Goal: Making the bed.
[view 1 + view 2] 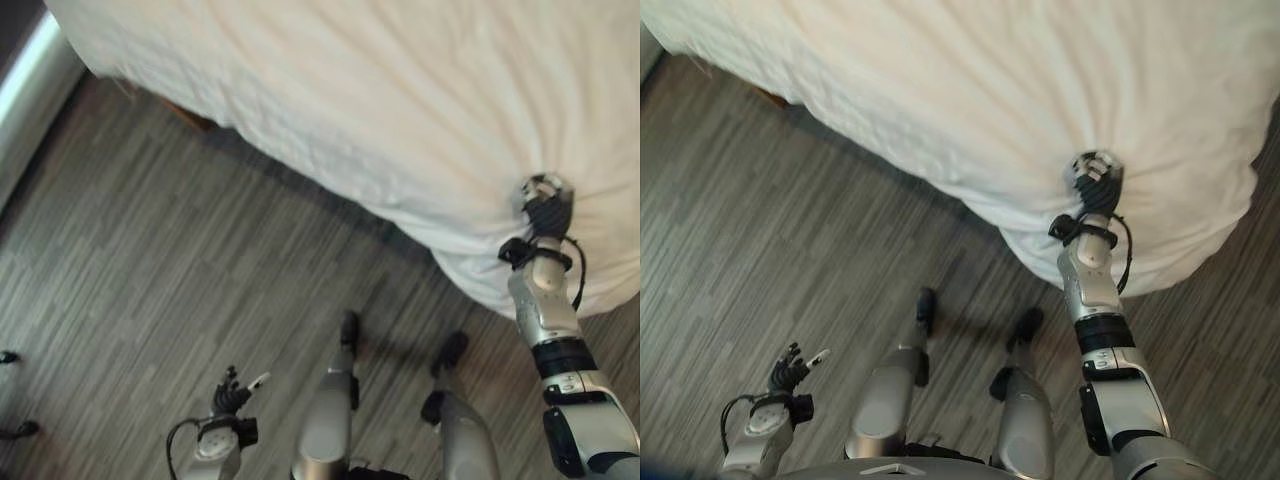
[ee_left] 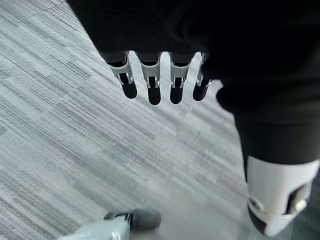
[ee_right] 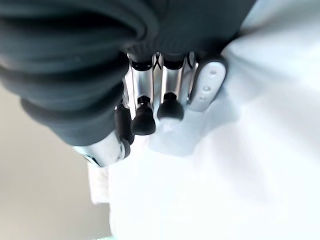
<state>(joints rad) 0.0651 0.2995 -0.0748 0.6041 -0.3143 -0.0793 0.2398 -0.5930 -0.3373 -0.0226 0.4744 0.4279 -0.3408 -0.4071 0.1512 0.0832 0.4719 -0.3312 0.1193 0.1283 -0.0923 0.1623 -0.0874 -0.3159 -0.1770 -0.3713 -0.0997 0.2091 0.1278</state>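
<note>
1. Low at the left, the left hand [image 1: 232, 392] is held over the wooden floor [image 1: 150, 250], fingers relaxed, grasping nothing.
2. Rightward, one white duvet [image 1: 380, 90] is spread over the bed, its near edge bunched and clenched in the right hand [image 1: 545, 205].

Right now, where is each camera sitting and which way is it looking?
Left eye view: on the head, looking down at the white duvet, the wood floor and both arms.
Right eye view: on the head too, slightly to the side; the right hand bunches the duvet.
Left wrist view: on the left wrist, facing the floor past the left hand.
Right wrist view: on the right wrist, close on fingers curled into the duvet.
Both eye views share the whole scene.
</note>
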